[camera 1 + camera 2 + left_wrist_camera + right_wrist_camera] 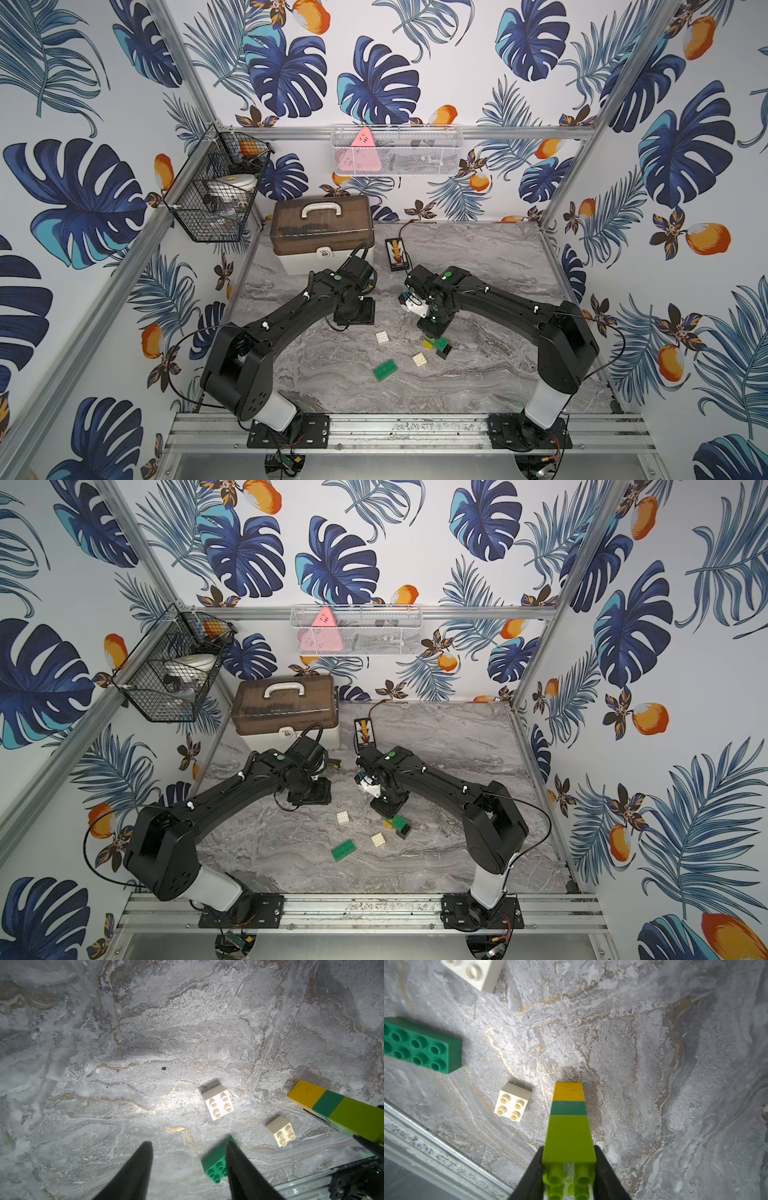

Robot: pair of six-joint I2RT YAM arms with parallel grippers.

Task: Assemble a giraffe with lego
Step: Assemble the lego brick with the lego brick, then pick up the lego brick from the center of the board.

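Bimanual workcell seen from above, with two wrist views. The right gripper [569, 1151] points down at the marble table [490, 266], its two black fingers pressed against opposite sides of the lime brick that tops the partly built giraffe [569, 1118]. The giraffe stands upright near the middle of the table, slightly right of centre; from the top down it shows a lime brick with studs exposed, a dark green layer and a yellow brick whose base meets the table. In both top views a black brick [444, 353] sits low at the stack's near right side, apparently a second leg under the dark green layer, though the arm hides the joint.

The left gripper [188, 1144] hangs over bare table to the left of the giraffe, fingers moderately spread with nothing between them. In the left wrist view one fingertip overlaps the loose dark green brick [214, 1165], but the top views show the gripper well clear of it.

Loose lego: the long dark green brick lies near and left of the giraffe. One white brick [420, 359] lies just beside the giraffe's near left. A second white brick [382, 337] lies farther left. All three rest studs up, apart from one another.

At the far left stands a brown-lidded case [322, 232].
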